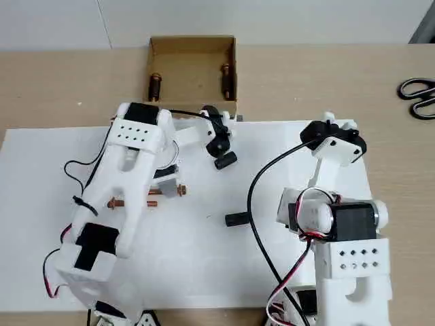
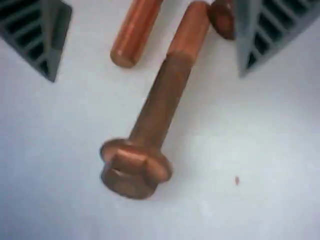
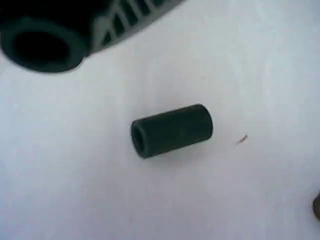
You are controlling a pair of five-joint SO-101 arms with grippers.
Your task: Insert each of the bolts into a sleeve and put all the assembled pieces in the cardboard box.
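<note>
Copper bolts lie on the white paper (image 1: 204, 272). One flanged bolt (image 2: 150, 125) lies between the grey fingers of my open left gripper (image 2: 147, 72), with two more bolts (image 2: 135, 35) beside it. From above, these bolts (image 1: 153, 202) show under the left arm (image 1: 129, 170). A black sleeve (image 3: 172, 131) (image 1: 238, 219) lies loose on the paper. My right gripper (image 3: 50, 45) is shut on another black sleeve (image 3: 42, 46), pressed against a grey ribbed finger (image 3: 130, 20). The cardboard box (image 1: 193, 42) holds two assembled pieces (image 1: 155, 86).
A further black sleeve (image 1: 225, 161) lies near the box's front, under a black part of the left arm. The right arm (image 1: 340, 224) stands at the paper's right side, with a black cable (image 1: 253, 204) looping over the paper. Scissors (image 1: 418, 95) lie at the far right.
</note>
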